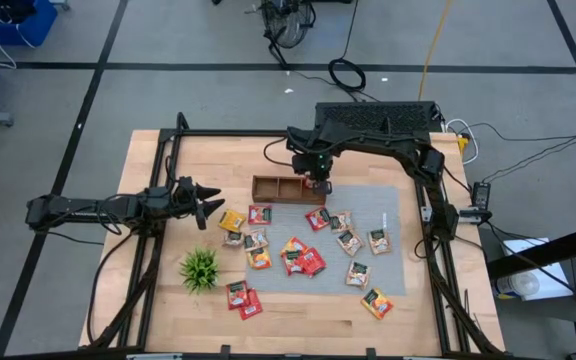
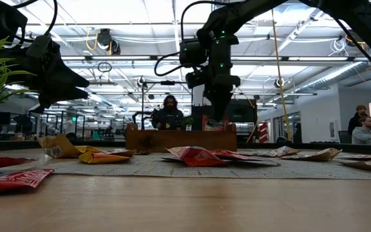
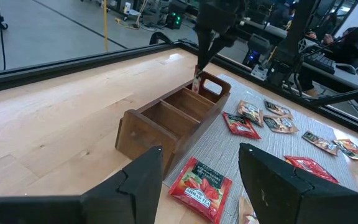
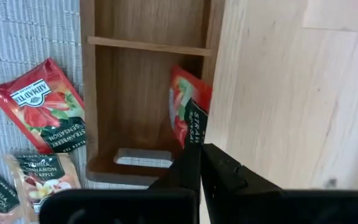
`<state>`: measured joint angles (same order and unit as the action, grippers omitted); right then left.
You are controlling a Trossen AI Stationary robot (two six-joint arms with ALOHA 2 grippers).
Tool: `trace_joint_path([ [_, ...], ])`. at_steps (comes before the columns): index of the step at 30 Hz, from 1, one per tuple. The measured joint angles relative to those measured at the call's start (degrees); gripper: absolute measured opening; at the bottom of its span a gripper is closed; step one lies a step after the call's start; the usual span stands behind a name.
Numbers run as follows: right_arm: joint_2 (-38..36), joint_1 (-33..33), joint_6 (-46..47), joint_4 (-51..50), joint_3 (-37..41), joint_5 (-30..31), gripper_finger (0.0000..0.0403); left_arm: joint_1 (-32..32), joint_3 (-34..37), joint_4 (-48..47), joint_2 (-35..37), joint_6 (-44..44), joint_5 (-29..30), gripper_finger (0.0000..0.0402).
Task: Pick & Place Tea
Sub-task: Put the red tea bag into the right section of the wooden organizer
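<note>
The wooden tray (image 1: pixel 288 188) with three compartments stands at the far middle of the table. My right gripper (image 1: pixel 318 183) hangs over the tray's right compartment (image 4: pixel 143 99), pointing down, shut on a red tea packet (image 4: pixel 182 112). Several more tea packets, red, orange and yellow, lie flat on the grey mat (image 1: pixel 388 215) and the wood, among them a red one (image 3: pixel 201 183) near the tray. My left gripper (image 1: pixel 213 200) waits open at the table's left, pointing level toward the tray, with nothing between its fingers. My right gripper pinches the red packet by its upper edge (image 4: pixel 194 134) between its two fingers, coming from above and pointing down. The packet hangs upright below the fingers, reaching into the tray's right compartment and close to its long far wall (image 4: pixel 213 62). Its lower end (image 3: pixel 196 87) is below the tray's rim.
A small green plant (image 1: pixel 199 268) in a white pot stands near the left front. Black frame rails (image 1: pixel 158 180) run along the table's sides. People sit in the room beyond the table (image 2: pixel 167 113).
</note>
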<state>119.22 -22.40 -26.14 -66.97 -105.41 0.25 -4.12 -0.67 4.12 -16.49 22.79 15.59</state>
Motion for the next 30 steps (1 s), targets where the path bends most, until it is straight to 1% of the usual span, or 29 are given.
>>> trace_joint_path([
  [4, -0.04, 0.00, 0.58, -0.61, -0.01, -0.17, 0.0018, 0.01, 0.00, 0.00, 0.00, 0.00, 0.00, 0.0212],
  [8, -0.02, 0.05, 0.44, -0.45, 0.00, 0.36, 0.0064, 0.02, 0.00, 0.00, 0.00, 0.00, 0.00, 0.0212],
  [10, -0.02, 0.05, 1.00, -0.28, 0.00, 3.04, 0.0094, 0.00, 0.00, -0.02, 0.00, 0.00, 0.00, 0.0212],
  [13, -0.02, 0.05, 2.31, 0.90, 0.00, 8.75, 0.0132, 0.00, 0.00, 0.00, 0.00, 0.00, 0.00, 0.0212],
  [15, -0.04, 0.05, 1.88, 1.11, -0.02, 10.48, 0.0151, 0.02, 0.00, 0.00, 0.00, 0.00, 0.00, 0.0212],
  [16, -0.30, -0.02, 1.61, 0.71, -0.01, 10.24, 0.0158, 0.02, 0.00, -0.02, 0.00, 0.00, 0.00, 0.0212],
  [20, -1.54, -0.05, 1.33, 0.78, 0.00, 10.22, 0.0176, 0.02, 0.00, 0.00, 0.00, 0.00, 0.00, 0.0212],
  [24, -3.82, -0.11, 1.46, 0.75, 0.00, 10.44, 0.0184, 0.01, 0.00, 0.00, 0.00, 0.00, 0.01, 0.0212],
  [30, -11.02, 0.79, 7.65, 0.99, -0.02, 10.30, 0.0185, 0.01, 0.01, 0.00, 0.00, 0.00, 0.00, 0.0212],
])
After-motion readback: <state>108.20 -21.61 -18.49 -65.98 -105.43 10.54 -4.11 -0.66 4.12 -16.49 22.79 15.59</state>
